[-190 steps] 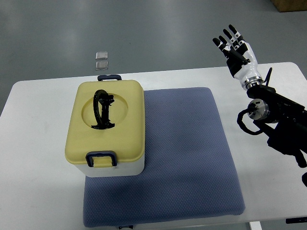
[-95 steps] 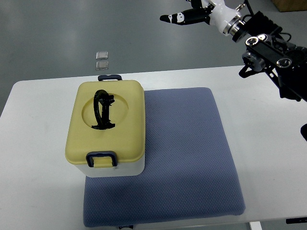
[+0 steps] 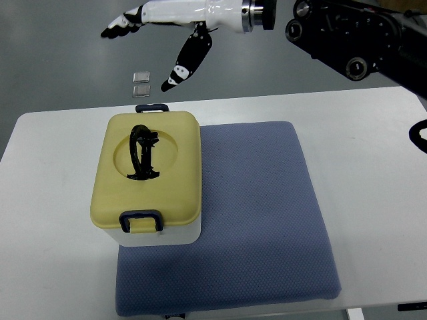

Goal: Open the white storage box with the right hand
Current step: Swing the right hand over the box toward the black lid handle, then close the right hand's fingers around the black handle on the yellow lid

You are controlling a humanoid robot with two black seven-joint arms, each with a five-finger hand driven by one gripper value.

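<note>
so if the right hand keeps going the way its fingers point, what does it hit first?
Probably nothing: the open right hand points toward the picture's left, beyond the yellow-lidded white storage box, with only grey floor ahead. Depth is unclear from this view.

You see the right hand (image 3: pixel 175 30) stretched across the top, fingers spread, holding nothing, beyond the closed white storage box (image 3: pixel 148 180). Its yellow lid (image 3: pixel 175 143) carries a black handle (image 3: pixel 142 152). The box sits on a blue mat (image 3: pixel 260 220).
</note>
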